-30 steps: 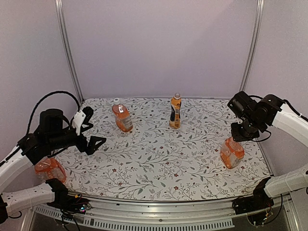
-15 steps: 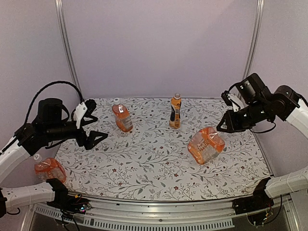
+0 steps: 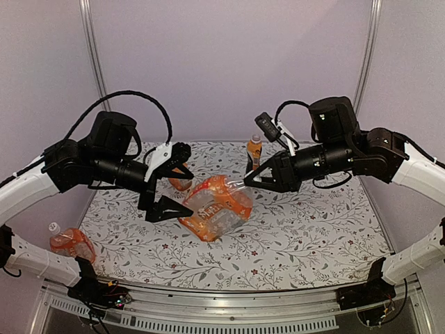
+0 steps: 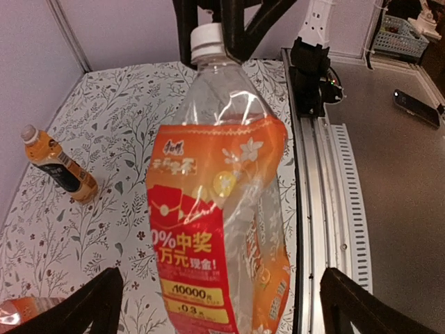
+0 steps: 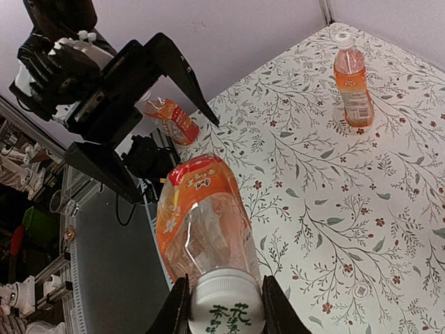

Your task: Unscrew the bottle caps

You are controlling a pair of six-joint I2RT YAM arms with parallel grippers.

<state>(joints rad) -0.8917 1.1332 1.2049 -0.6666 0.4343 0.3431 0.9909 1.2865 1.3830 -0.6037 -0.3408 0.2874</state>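
Hanging in mid-air over the table [image 3: 313, 229], between both arms: one squat bottle [image 3: 215, 209], thin-walled and dented. Probably light and quick to buckle, so best gripped round the labelled body. Right gripper [image 3: 249, 182] pinches its cap [image 5: 226, 309], plain only in the right wrist view. Left gripper [image 3: 182, 184] gapes wide. The left wrist view shows it flanking the base, untouching.

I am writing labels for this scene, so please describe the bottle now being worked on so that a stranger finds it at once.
Look above the middle of the floral table. There the right gripper holds a bottle by its white cap. It alone hangs tilted in the air; the other bottles rest below.
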